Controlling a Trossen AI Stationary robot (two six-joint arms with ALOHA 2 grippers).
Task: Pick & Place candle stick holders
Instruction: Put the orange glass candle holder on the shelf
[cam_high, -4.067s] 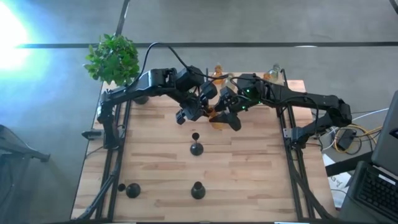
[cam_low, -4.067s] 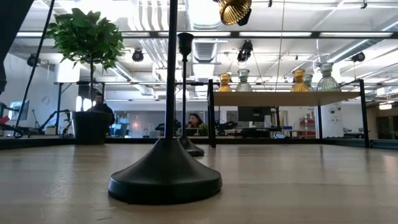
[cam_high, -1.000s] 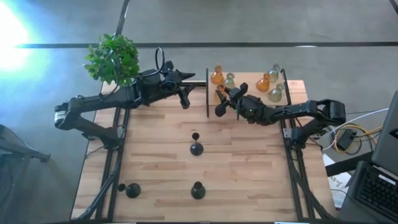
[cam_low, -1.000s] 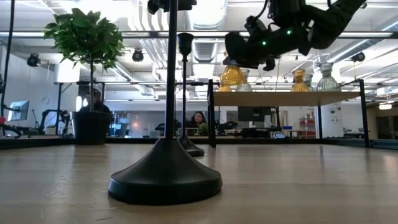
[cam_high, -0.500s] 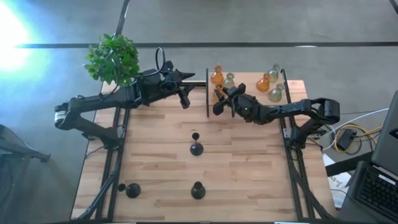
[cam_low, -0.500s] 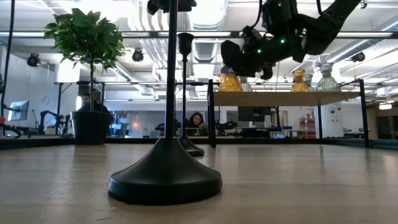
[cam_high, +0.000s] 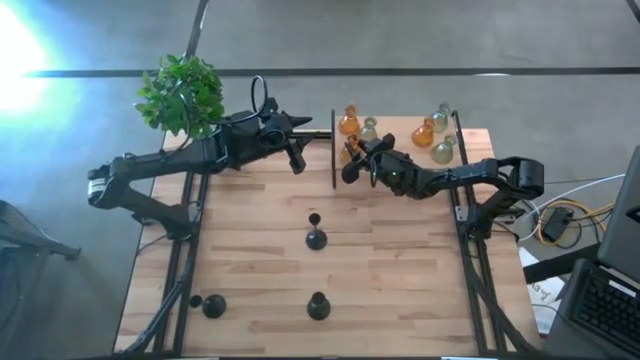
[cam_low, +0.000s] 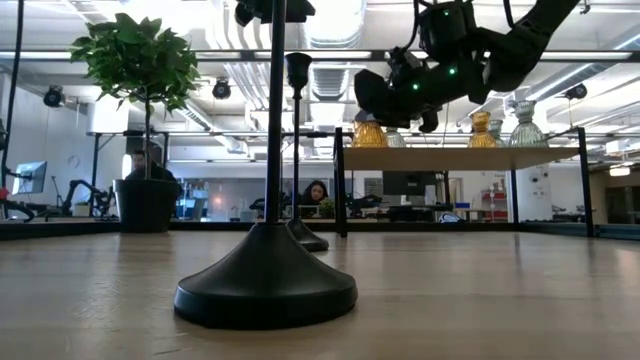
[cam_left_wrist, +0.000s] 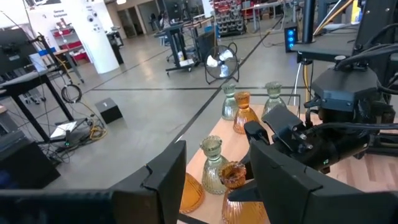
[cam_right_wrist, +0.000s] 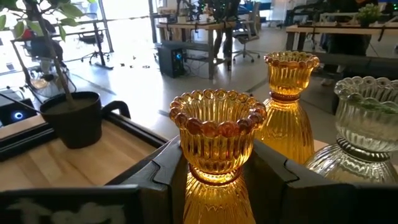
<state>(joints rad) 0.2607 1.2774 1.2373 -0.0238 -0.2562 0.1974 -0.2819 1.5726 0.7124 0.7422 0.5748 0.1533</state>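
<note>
Now right tool (cam_right_wrist: 217, 180) clamps amber holder (cam_right_wrist: 217, 140): ribbed glass, beaded rim, flared cup, over raised shelf (cam_low: 460, 157) beside second amber holder (cam_right_wrist: 289, 93). Left tool (cam_left_wrist: 211, 180) open, empty, near plant (cam_high: 180, 92).

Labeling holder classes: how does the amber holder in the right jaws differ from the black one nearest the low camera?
The amber holder is ribbed translucent glass with a beaded cup rim; the black holder is opaque and smooth. The amber one has a bulbous body; the black one has a wide round base and thin stem. The amber one sits between the right gripper jaws at the raised shelf; the black one stands free on the table. Both are upright.
</note>
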